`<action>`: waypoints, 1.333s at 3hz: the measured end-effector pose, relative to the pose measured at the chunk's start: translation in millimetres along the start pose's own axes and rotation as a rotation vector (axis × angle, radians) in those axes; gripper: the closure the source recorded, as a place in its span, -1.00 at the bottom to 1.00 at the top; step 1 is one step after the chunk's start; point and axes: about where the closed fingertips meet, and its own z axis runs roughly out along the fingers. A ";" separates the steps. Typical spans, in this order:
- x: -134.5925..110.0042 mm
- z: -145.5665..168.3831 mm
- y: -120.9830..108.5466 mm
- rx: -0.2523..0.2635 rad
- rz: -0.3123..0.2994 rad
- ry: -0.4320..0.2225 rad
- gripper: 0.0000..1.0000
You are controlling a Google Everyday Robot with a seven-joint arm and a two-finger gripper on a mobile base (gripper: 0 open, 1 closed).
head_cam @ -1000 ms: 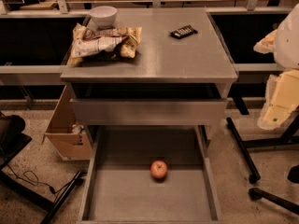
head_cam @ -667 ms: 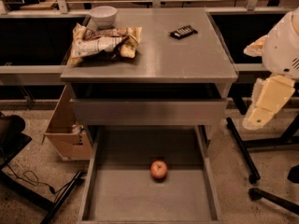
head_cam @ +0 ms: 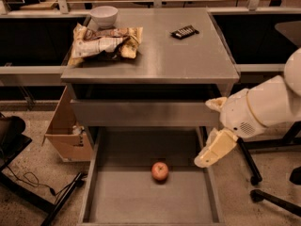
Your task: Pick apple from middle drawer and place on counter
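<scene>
The apple (head_cam: 160,171), small and red with a yellowish blush, lies on the bare floor of the open middle drawer (head_cam: 136,204), near its centre. The counter (head_cam: 178,60) is the grey metal top of the cabinet above it. My gripper (head_cam: 212,150) comes in from the right on a white arm. It hangs over the drawer's right side wall, to the right of the apple and a little higher. It holds nothing that I can see.
A crumpled chip bag (head_cam: 103,44), a white bowl (head_cam: 104,16) and a dark wrapped bar (head_cam: 184,31) lie on the counter. The upper drawer's plain front (head_cam: 141,113) overhangs the back of the middle drawer. A cardboard box (head_cam: 68,134) stands left, chair legs (head_cam: 275,199) right.
My arm has swung in from the right edge, leftward and down, so the gripper now hangs by the drawer's right wall. The apple has not moved.
</scene>
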 end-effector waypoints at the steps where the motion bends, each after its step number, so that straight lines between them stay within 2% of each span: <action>1: 8.1 60.8 6.9 0.017 0.063 -0.209 -1.00; 2: -1.5 81.6 -20.0 0.125 0.082 -0.245 -1.00; 3: -4.7 77.2 -38.0 0.196 0.087 -0.259 -1.00; 4: 11.4 143.8 -24.3 0.111 0.083 -0.278 -1.00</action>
